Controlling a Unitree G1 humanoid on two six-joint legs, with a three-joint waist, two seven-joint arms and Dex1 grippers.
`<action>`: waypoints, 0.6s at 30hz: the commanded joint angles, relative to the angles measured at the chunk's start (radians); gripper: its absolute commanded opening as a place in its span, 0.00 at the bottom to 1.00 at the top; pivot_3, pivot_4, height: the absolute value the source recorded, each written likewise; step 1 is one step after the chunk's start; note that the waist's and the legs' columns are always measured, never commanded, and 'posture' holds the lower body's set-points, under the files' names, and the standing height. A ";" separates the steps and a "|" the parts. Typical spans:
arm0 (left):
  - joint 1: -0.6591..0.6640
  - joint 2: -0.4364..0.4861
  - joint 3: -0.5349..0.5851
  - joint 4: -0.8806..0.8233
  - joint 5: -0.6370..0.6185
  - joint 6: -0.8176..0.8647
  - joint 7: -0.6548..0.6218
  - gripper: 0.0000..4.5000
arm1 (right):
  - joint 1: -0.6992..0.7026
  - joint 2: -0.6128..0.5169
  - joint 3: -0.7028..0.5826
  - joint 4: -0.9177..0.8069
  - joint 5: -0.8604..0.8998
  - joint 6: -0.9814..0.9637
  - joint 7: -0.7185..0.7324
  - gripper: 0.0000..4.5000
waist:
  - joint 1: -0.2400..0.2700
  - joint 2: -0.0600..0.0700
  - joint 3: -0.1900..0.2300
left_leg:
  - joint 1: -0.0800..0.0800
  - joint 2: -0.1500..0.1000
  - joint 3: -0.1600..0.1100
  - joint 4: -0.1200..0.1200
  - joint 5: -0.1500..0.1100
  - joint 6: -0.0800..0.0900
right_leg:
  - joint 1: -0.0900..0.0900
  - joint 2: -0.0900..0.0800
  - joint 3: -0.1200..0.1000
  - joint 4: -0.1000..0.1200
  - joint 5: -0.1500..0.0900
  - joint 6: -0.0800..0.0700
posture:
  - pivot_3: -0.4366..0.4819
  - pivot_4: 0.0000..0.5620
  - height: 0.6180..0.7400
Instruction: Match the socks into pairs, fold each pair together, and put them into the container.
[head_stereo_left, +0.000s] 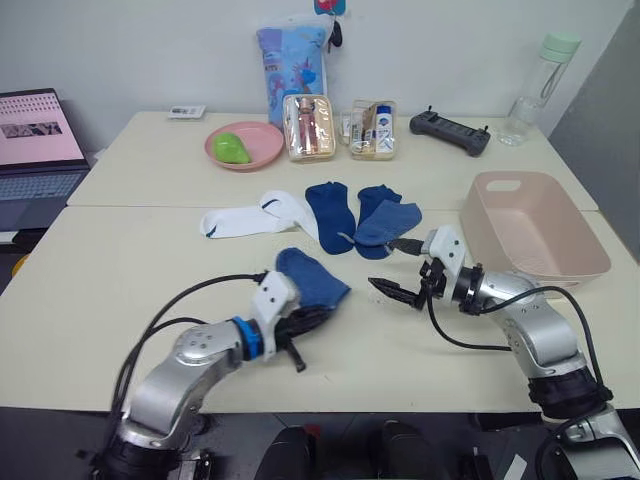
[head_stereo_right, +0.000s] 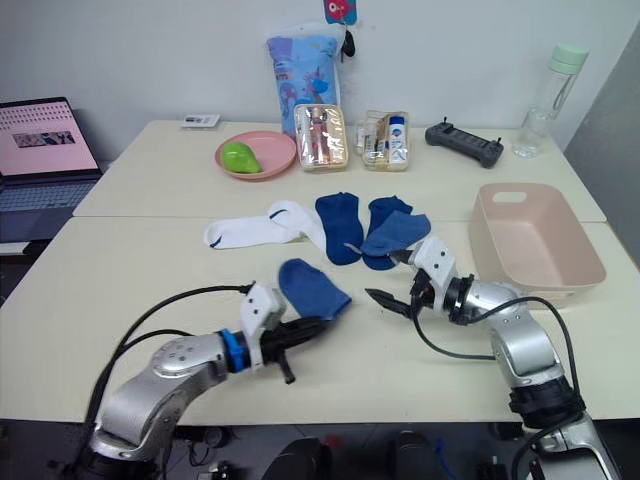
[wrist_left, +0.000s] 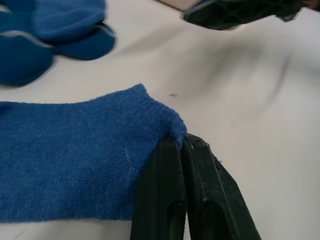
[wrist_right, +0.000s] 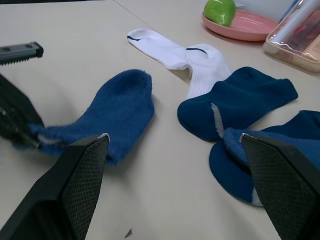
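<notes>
A blue sock has its cuff end lifted near the table's front, and my left gripper is shut on its near cuff corner. My right gripper hovers open just right of that sock, with nothing between its fingers. Behind them, two white socks lie side by side to the left. To their right is a dark blue sock, then two overlapping blue socks. The pale pink container stands at the right, beyond my right arm, and holds no socks.
Along the back stand a pink plate with a green object, two clear pouches, a black controller, a bottle and a blue bag. A laptop sits at the far left.
</notes>
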 joint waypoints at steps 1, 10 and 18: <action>-0.026 -0.008 -0.034 -0.013 0.000 0.016 0.000 0.00 | -0.023 -0.014 -0.040 -0.005 0.021 -0.002 0.004 1.00 | -0.002 0.000 0.000 | 0.000 0.000 0.000 0.000 0.000 0.000 | 0.000 0.000 0.000 0.000 0.000 0.000 | 0.48 0.27 1.00; -0.037 0.041 0.101 -0.005 -0.095 0.037 -0.043 0.52 | 0.009 -0.021 -0.062 -0.027 0.042 0.040 -0.006 1.00 | -0.005 0.000 0.000 | 0.000 0.001 0.000 0.000 0.000 0.000 | 0.000 0.001 0.000 0.000 -0.001 -0.001 | 0.48 0.27 1.00; -0.237 0.049 0.163 0.357 0.070 -0.160 0.035 0.87 | 0.101 -0.063 0.042 -0.114 0.064 0.175 0.073 1.00 | 0.002 0.000 0.000 | 0.001 0.000 0.000 0.000 0.000 0.000 | 0.001 0.001 -0.001 0.000 -0.001 -0.001 | 0.48 0.27 1.00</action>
